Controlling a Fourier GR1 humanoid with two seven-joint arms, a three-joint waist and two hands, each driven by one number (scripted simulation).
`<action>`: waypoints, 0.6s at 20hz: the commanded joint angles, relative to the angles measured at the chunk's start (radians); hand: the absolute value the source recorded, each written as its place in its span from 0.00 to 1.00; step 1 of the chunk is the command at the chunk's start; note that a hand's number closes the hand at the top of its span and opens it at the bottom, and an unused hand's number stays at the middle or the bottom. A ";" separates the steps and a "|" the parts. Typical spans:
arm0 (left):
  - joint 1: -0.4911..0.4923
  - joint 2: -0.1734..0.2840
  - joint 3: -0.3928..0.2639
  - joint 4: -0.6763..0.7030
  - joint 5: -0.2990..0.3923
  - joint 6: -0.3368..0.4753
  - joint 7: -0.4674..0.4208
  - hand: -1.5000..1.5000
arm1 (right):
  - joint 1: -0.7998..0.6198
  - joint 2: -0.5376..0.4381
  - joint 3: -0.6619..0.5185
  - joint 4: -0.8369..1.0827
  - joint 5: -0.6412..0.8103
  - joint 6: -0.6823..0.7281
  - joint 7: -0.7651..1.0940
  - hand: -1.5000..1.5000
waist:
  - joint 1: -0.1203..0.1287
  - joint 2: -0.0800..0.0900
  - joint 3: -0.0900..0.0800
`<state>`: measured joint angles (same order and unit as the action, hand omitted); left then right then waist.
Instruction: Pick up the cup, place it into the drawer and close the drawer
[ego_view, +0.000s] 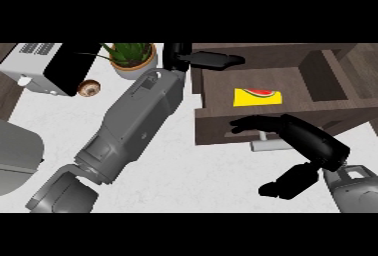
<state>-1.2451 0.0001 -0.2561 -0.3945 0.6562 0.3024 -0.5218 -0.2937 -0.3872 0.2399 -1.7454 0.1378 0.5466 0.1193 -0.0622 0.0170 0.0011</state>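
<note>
Reaching over the open drawer (221, 107), the left hand (210, 60) grips nothing; right hand (255, 125) spread at the front.

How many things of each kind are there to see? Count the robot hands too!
Robot hands: 2, the left hand and the right hand
Drawers: 1, the open drawer
Yellow cups: 1, the yellow cup in the drawer
Potted plants: 1, the potted plant
Toasters: 1, the toaster
Total: 6
</note>
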 joint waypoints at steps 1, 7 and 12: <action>0.052 0.000 -0.004 -0.043 0.028 -0.023 -0.015 0.00 | 0.045 0.042 0.091 0.151 0.223 -0.116 -0.090 0.00 | 0.058 -0.008 0.001; 0.136 0.037 0.022 -0.080 0.019 -0.099 -0.062 0.00 | -0.073 0.060 0.137 0.512 0.350 -0.176 -0.253 0.00 | 0.103 -0.007 0.000; 0.218 0.047 0.012 -0.161 0.016 -0.092 -0.048 0.00 | -0.253 0.095 0.080 0.846 0.393 -0.231 -0.322 1.00 | 0.140 -0.009 0.001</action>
<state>-1.0944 0.0449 -0.2385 -0.5018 0.6751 0.2155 -0.5605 -0.4349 -0.3083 0.3497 -1.1197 0.4914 0.3485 -0.1347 0.0523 0.0102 0.0020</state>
